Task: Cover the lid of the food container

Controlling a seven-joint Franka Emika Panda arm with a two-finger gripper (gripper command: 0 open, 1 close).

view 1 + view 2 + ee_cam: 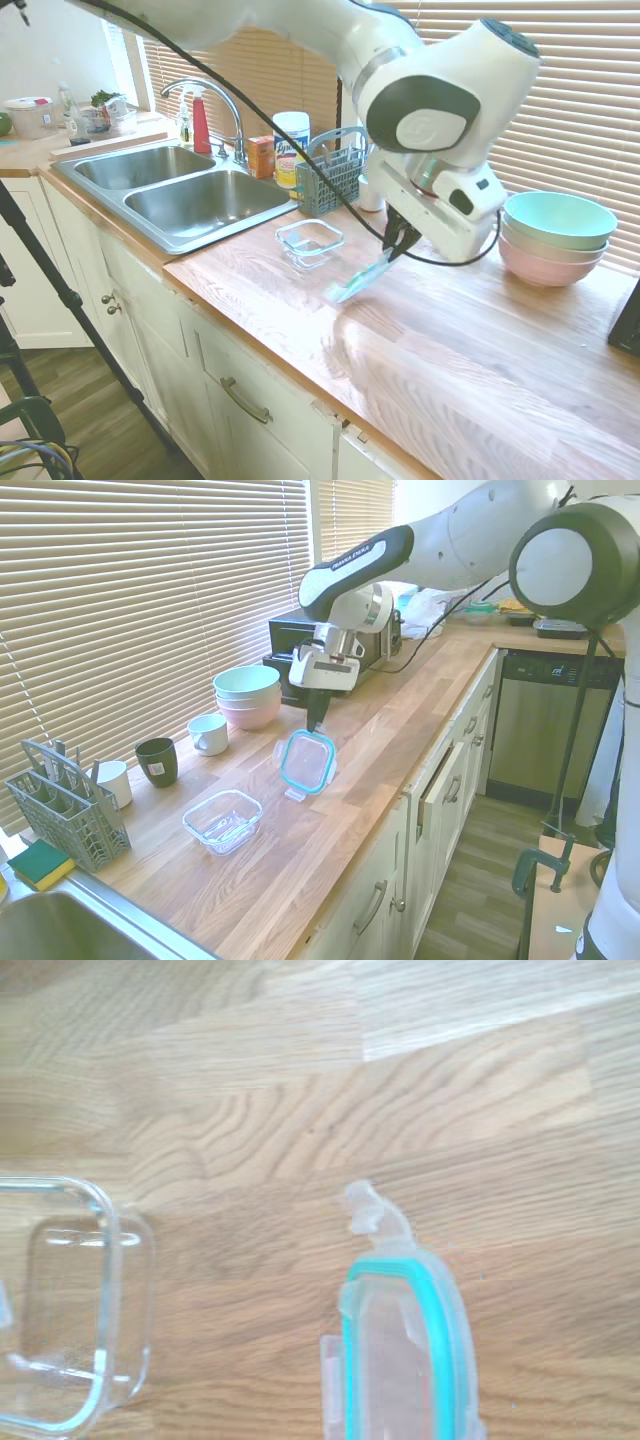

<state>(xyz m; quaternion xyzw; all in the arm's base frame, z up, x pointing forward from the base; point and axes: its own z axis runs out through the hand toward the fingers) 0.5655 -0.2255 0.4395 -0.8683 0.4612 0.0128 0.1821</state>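
From where I stand, the gripper is clamped on one edge of the lid, holding it tilted in the air above the table, its far edge hanging low, close to the wood. The food container sits open and empty on the table, near the lid but clearly apart from it, toward the sink.

The grip looks like the weak point. The lid is pinched only at its rim, so the thin plastic could pivot or slip between the fingers if the arm swings quickly. Because it hangs at a slant, its low edge may catch the container's glass wall on the way over and shove the light dish along the smooth wood, perhaps toward the utensil basket. If it comes down still tilted, one side would land first and the lid would rest crooked or slide off instead of seating on the rim. The small white tabs, seen in the wrist view, could also fold under and keep it from sitting flat. Letting go too high would let it bounce aside.
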